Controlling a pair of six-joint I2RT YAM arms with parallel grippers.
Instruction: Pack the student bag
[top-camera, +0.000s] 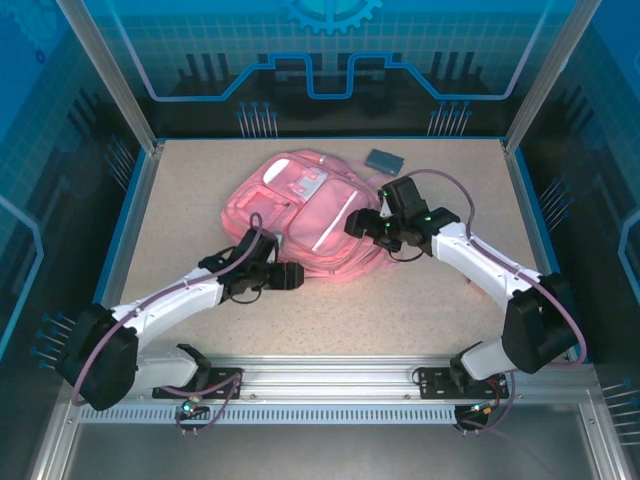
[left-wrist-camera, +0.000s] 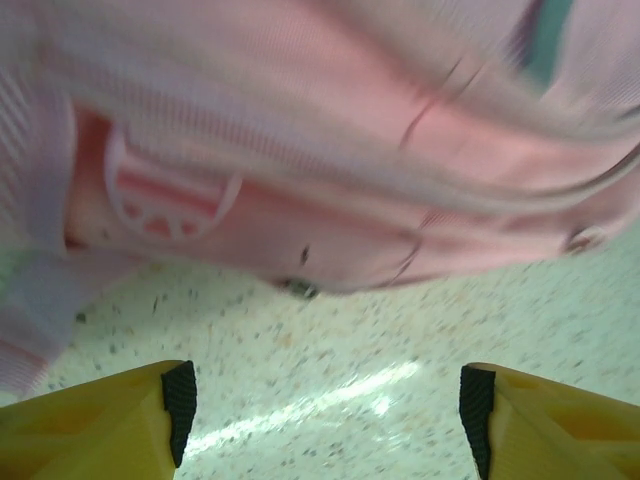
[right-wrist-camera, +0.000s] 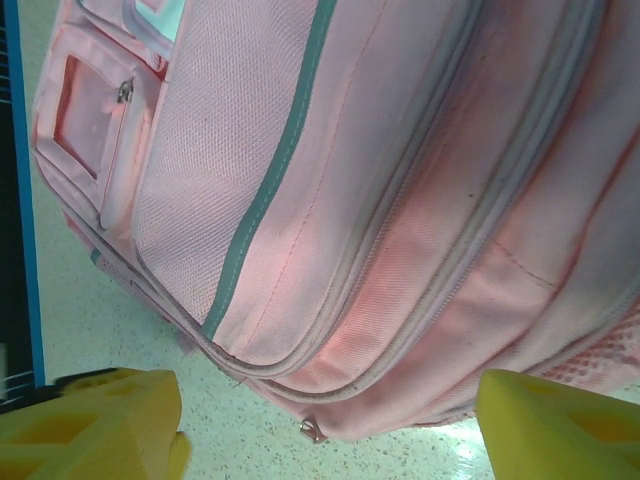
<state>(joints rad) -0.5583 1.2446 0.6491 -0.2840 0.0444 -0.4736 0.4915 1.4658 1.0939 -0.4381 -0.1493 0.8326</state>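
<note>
- The left gripper (top-camera: 291, 277) is seen nearest the front of the table (top-camera: 430, 300), just beside the bag's near edge. In the left wrist view its yellow fingers (left-wrist-camera: 120, 420) are spread apart, with only bare table between them; nothing is grasped.
- The right gripper (top-camera: 358, 225) is placed further in, at the bag's right side. Its fingers (right-wrist-camera: 110, 420) are parted wide and nothing is held between them; the pink fabric lies just ahead.
- The bag (top-camera: 300, 212) is laid flat at mid-table between the two grippers, front face up, with a pale stripe running across it.
- Its zips appear closed in the right wrist view. One zip pull (right-wrist-camera: 313, 430) is seen at the lower edge, and a small front pocket (right-wrist-camera: 95, 130) is shut as well. What is inside cannot be told.
- A flat dark book (top-camera: 384, 159) is left on the table just beyond the bag's far right corner, outside it.
</note>
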